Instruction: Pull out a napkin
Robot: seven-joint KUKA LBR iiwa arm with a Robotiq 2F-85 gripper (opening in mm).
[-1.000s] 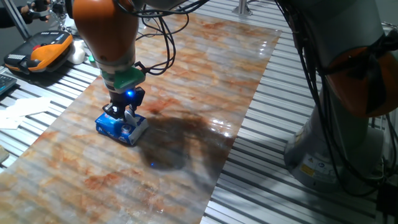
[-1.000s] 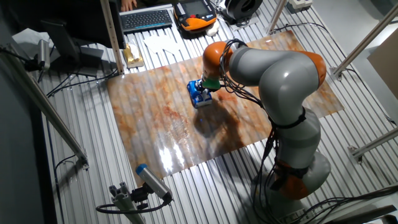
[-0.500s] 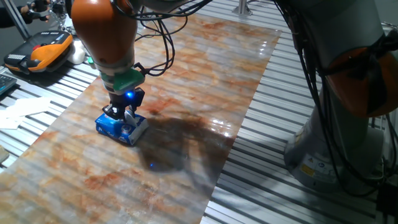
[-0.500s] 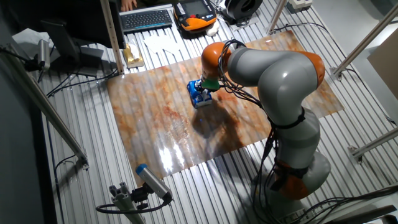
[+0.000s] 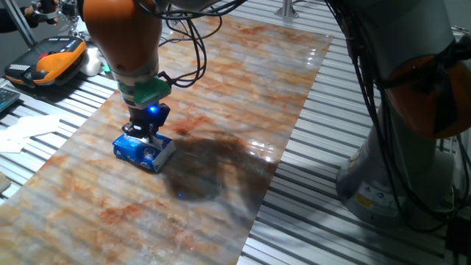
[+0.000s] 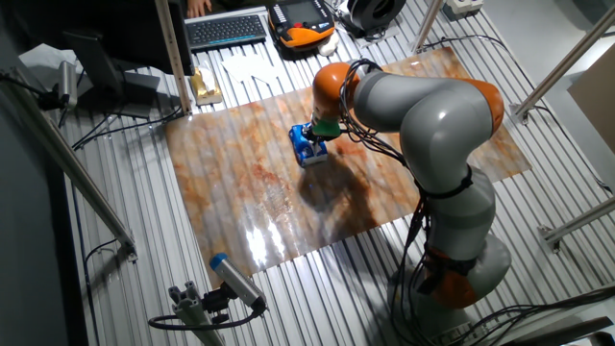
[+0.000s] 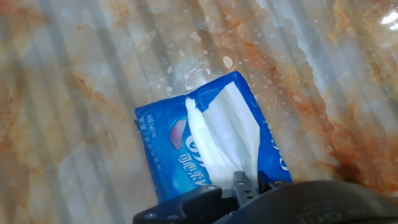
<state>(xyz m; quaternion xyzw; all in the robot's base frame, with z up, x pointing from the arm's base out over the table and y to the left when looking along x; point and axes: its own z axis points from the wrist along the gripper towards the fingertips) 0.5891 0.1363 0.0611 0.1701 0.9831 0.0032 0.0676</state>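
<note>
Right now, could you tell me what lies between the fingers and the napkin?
Nothing: in the hand view the fingers meet the napkin, which sticks out of the blue tissue pack.

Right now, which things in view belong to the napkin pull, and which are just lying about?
Job:
- napkin, white, showing in the pack's opening
- blue tissue pack on the marbled board
- tool, closed on the napkin

Lying about:
- keyboard
- orange-and-black pendant
- white papers

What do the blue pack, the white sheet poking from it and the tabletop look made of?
Tissue pack: glossy plastic film, judging by its sheen and crinkles. Napkin: soft matte tissue paper, creased into folds. Table: a marble-patterned, glossy sheet with reflections, probably a printed laminate or vinyl rather than stone. The gripper looks closed on the napkin.
</note>
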